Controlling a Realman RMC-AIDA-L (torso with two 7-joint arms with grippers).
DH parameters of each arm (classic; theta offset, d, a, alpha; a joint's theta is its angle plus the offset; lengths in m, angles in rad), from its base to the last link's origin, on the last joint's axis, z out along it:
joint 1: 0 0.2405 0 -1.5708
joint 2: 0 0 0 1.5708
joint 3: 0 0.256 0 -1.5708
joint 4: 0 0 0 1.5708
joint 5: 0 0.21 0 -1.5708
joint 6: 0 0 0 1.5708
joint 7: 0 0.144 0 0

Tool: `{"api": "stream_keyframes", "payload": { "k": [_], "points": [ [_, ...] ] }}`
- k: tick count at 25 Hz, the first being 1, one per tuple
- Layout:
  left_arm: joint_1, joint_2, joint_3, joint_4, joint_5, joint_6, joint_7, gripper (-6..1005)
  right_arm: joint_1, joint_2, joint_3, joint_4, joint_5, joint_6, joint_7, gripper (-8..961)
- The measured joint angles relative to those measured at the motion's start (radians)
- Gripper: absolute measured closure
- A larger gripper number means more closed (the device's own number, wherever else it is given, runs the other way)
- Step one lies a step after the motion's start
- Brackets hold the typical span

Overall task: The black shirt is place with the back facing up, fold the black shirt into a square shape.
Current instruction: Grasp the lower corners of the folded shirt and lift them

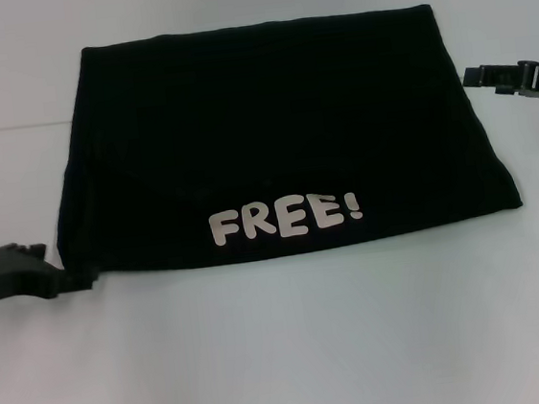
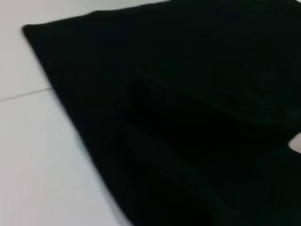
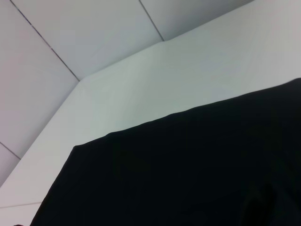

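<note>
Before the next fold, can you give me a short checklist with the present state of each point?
1. Shirt lies flat on the table: ok.
2. Shirt already folded to a compact block, "FREE!" lettering on top near the front edge: ok.
3. Shape is square: not ok, it looks wider than deep.
4. Left gripper at the front left corner: ok.
5. Right gripper apart from the right edge: ok.
6. Either gripper holds cloth: cannot tell.
</note>
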Motion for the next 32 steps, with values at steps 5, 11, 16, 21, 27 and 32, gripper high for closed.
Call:
{"api": "stream_keyframes", "payload": {
  "k": [5,11,16,21,27,32],
  "points": [
    [-0.002,-0.004,0.056,-0.003,-0.008,0.009,0.002,72,-0.006,0.000,0.001,0.000,0.001,-0.004,0.002,238],
    [-0.006,-0.005,0.085,-0.002,-0.009,0.010,0.001,75,-0.006,0.000,-0.003,0.000,0.001,-0.002,0.003,238],
    [-0.014,0.006,0.062,-0.016,-0.010,0.024,0.000,156,-0.007,0.000,-0.002,0.000,0.001,0.002,0.000,238],
    [-0.015,0.006,0.054,-0.020,-0.012,0.020,0.002,330,-0.007,0.000,-0.007,0.000,-0.001,0.003,0.001,238],
    [-0.017,0.008,0.054,-0.020,-0.012,0.010,0.002,536,-0.017,-0.005,-0.009,0.000,-0.006,0.002,0.002,238],
    [-0.018,0.011,0.054,-0.020,-0.012,-0.006,0.002,687,-0.035,-0.015,-0.009,-0.001,-0.012,-0.006,0.003,238]
  ]
}}
